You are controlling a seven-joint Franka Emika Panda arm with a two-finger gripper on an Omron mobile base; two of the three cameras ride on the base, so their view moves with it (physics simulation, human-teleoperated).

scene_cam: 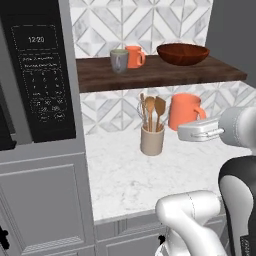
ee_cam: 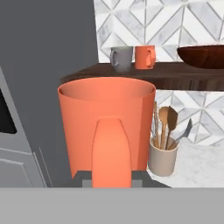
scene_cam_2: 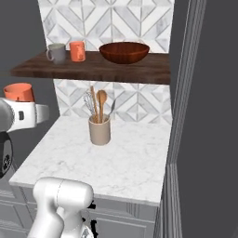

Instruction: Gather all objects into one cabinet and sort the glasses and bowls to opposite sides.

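Observation:
My gripper (ee_cam: 111, 177) is shut on the handle of an orange mug (ee_cam: 107, 124), held upright in the air below and in front of the dark-brown shelf plank (ee_cam: 175, 75). From the base cameras the held mug (scene_cam: 184, 110) (scene_cam_2: 18, 91) hangs above the counter with the gripper (scene_cam: 194, 127) just in front of it. On the shelf (scene_cam: 160, 75) (scene_cam_2: 93, 69) a grey mug (scene_cam: 119, 61) (scene_cam_2: 56, 52) (ee_cam: 121, 58) and a second orange mug (scene_cam: 135, 56) (scene_cam_2: 77, 51) (ee_cam: 145, 57) stand together at the left. The dark red-brown bowl (scene_cam: 182, 54) (scene_cam_2: 124, 52) (ee_cam: 203, 56) sits at the right.
A beige utensil crock (scene_cam: 152, 140) (scene_cam_2: 99, 130) (ee_cam: 162, 159) with wooden spoons stands on the white marble counter (scene_cam: 125, 180) under the shelf. A black microwave (scene_cam: 42, 75) in grey cabinetry bounds the left; a grey wall panel (scene_cam_2: 186, 116) bounds the right.

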